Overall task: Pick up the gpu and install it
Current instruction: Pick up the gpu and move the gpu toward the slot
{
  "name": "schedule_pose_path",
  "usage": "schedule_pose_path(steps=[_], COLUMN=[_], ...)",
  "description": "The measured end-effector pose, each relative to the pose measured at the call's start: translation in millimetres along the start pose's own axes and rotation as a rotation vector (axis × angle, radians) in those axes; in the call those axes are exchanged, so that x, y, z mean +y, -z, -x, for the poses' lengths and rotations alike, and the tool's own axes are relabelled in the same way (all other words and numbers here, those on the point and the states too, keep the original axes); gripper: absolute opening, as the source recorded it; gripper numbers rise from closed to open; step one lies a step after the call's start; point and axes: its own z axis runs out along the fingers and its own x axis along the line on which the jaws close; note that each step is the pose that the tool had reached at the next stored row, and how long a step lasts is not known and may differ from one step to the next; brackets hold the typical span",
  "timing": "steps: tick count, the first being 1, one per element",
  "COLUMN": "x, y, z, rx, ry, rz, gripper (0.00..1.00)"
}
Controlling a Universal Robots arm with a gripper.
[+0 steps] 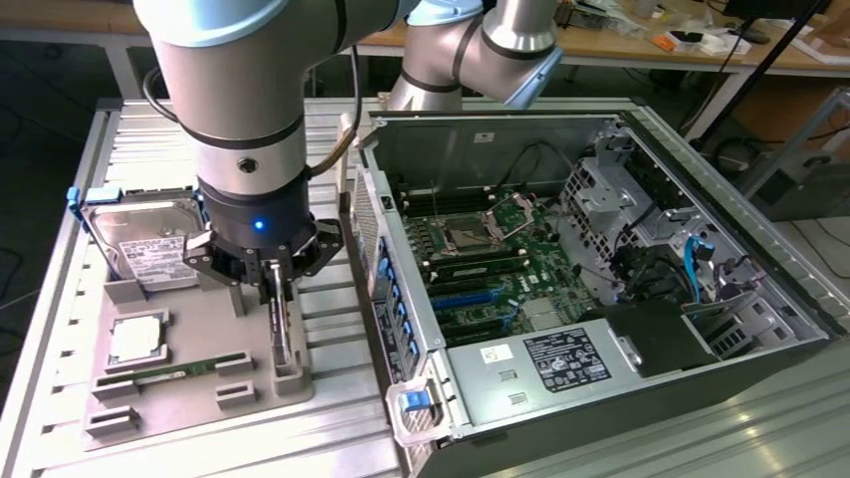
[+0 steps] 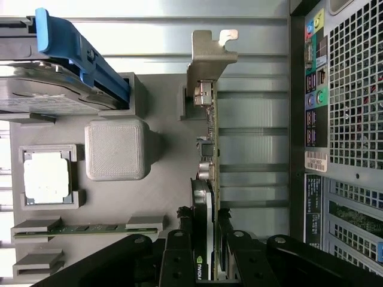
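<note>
The gpu (image 1: pixel 281 344) stands on edge in a slot of the grey holder tray (image 1: pixel 199 398), at the exterior view's left of the open computer case (image 1: pixel 638 329). My gripper (image 1: pixel 273 284) is directly above it, pointing down. In the wrist view the gpu (image 2: pixel 207 149) runs away from my gripper (image 2: pixel 205 251), with its silvery end bracket (image 2: pixel 210 57) at the far end and the black cooler between the fingers. One finger (image 2: pixel 178 248) presses the cooler face and the other lies against the board side, so the gripper is shut on the card, which still sits in its slot.
The tray also holds a hard drive (image 1: pixel 139 244) with blue rails, a processor (image 1: pixel 137 339) and a green memory stick (image 1: pixel 179 370). The case lies open with its motherboard (image 1: pixel 492 259) exposed. Its rear wall (image 2: pixel 341 119) is close beside the gpu.
</note>
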Motion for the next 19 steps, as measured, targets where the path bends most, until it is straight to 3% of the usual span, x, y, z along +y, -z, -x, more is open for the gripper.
schedule_pose_path(steps=[12, 19], x=[0.0, 0.4], y=[1.4, 9.4], z=[0.0, 0.2], rx=[0.0004, 0.0002], ry=[0.000, 0.000], rz=[-0.0002, -0.0001], gripper=[0.27, 0.27])
